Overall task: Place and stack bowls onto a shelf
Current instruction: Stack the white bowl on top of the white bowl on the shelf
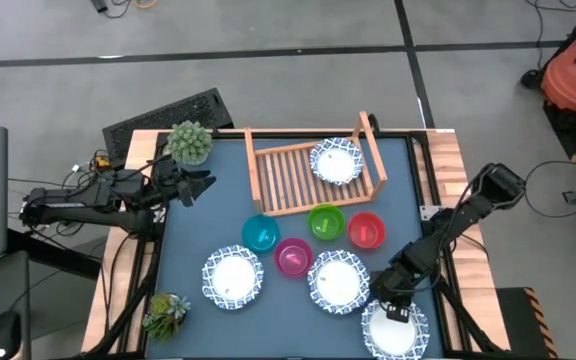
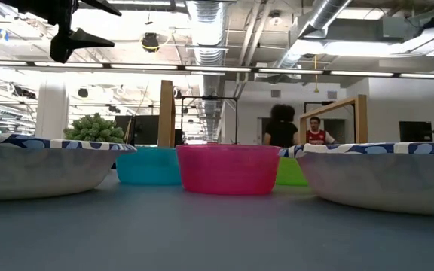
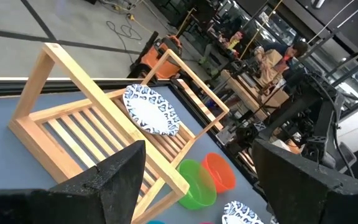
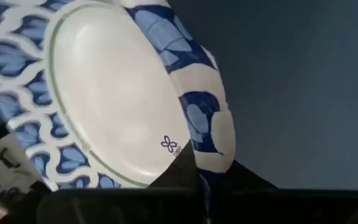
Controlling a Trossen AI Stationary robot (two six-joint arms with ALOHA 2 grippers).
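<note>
The wooden shelf (image 1: 303,175) stands at the table's far side with one white blue-rimmed bowl (image 1: 337,160) lying in it; both also show in the left wrist view (image 3: 151,111). Teal (image 1: 260,233), magenta (image 1: 294,256), green (image 1: 325,221) and red (image 1: 366,229) bowls stand on the table in front of it. Two white bowls (image 1: 233,277) (image 1: 338,282) rest nearer the front. My right gripper (image 1: 393,305) is shut on a third white bowl (image 1: 396,332) at the near right corner. My left gripper (image 1: 196,185) is open and empty, left of the shelf. My right gripper pinches the white bowl's blue patterned rim (image 4: 211,149), one finger on the bowl's inside (image 4: 178,177) and one on its outer wall (image 4: 244,179). The fingers come from above, slanting down at the rim's far side. Whether the bowl is clear of the table cannot be told.
A potted plant (image 1: 190,142) stands at the far left corner and another (image 1: 166,313) at the near left. A black mat (image 1: 168,115) lies beyond the table's far left edge. People (image 2: 319,129) stand in the room behind.
</note>
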